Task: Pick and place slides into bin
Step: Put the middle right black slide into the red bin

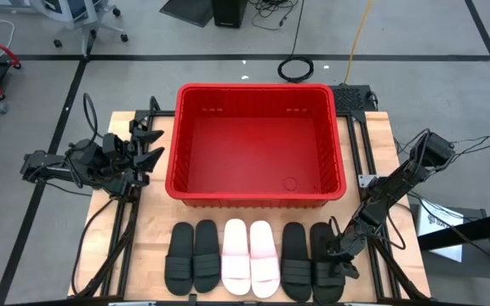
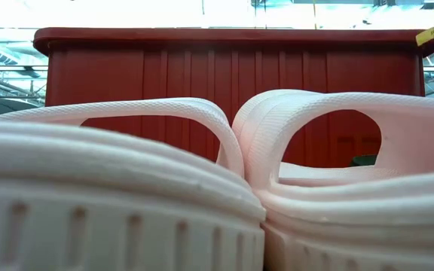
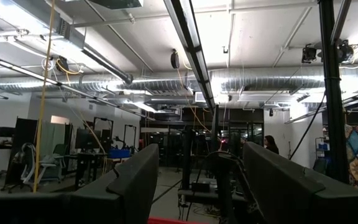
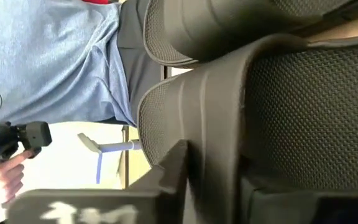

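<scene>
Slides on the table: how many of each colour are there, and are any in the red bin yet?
Black slides: 4, one pair at the left end of the row, one pair at the right end
White/pale pink slides: 2, the middle pair
Slides in the red bin: 0
Total: 6 slides

Robotics lab, exposed ducts (image 3: 166, 84), workstations (image 3: 92, 146)

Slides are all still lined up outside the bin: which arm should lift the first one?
Right. The right gripper is already down on the rightmost black slide; the left gripper waits open left of the empty bin.
</scene>
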Controlling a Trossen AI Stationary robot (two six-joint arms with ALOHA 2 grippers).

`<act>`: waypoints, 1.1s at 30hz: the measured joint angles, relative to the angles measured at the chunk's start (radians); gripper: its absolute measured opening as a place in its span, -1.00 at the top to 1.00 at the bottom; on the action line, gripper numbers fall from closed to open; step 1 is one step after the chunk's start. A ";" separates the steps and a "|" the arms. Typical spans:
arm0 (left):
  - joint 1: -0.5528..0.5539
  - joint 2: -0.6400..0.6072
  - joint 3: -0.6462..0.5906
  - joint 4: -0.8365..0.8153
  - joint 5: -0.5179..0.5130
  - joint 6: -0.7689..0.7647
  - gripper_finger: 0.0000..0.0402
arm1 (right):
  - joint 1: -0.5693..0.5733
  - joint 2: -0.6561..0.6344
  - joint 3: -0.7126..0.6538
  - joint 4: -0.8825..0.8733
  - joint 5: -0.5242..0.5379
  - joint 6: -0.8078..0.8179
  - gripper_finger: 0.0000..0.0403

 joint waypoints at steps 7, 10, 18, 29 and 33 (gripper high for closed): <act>0.000 0.000 0.000 0.000 0.000 0.000 -0.20 | 0.000 0.000 0.000 0.000 -0.002 -0.072 0.96; 0.000 0.000 0.000 0.000 0.000 0.000 -0.20 | 0.000 0.000 0.000 0.000 -0.009 -0.073 0.95; 0.000 0.000 0.000 0.000 0.000 0.000 -0.20 | -0.017 0.000 0.000 -0.006 -0.078 -0.072 0.97; 0.000 0.002 0.000 -0.001 0.000 0.000 -0.20 | -0.072 -0.028 0.000 -0.009 -0.150 -0.126 0.97; 0.000 0.002 0.000 -0.001 0.000 0.000 -0.20 | -0.082 -0.059 0.000 -0.019 -0.156 -0.126 0.97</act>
